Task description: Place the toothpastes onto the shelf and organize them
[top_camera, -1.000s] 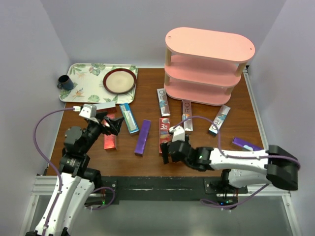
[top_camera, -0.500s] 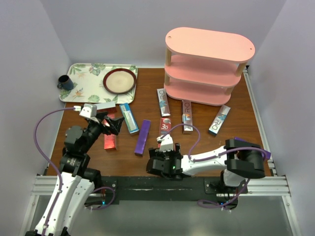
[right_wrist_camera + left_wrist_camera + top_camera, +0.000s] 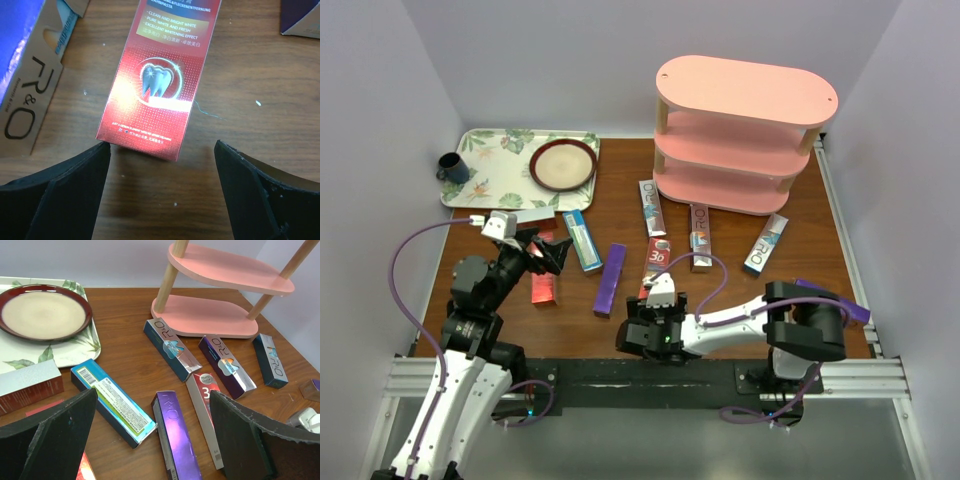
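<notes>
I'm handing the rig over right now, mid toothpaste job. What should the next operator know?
Left gripper: open, holding nothing, hovering over the table's left side.
Right gripper: open, low over the table, the red 3D carton's near end just ahead of the jaws, not gripped.
Toothpastes: all visible ones lie loose on the table; none shows on the pink shelf.
Done: nothing shelved. To do: every carton.

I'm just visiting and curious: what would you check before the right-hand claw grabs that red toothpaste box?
1. right gripper open: ok.
2. red carton end between its fingers, not touched: ok.
3. Carton flat on the table: ok.
4. Neighbouring R&O carton clear of the finger: cannot tell.
5. Visible shelf boards free of cartons: ok.
6. left gripper open, holding nothing: ok.
</notes>
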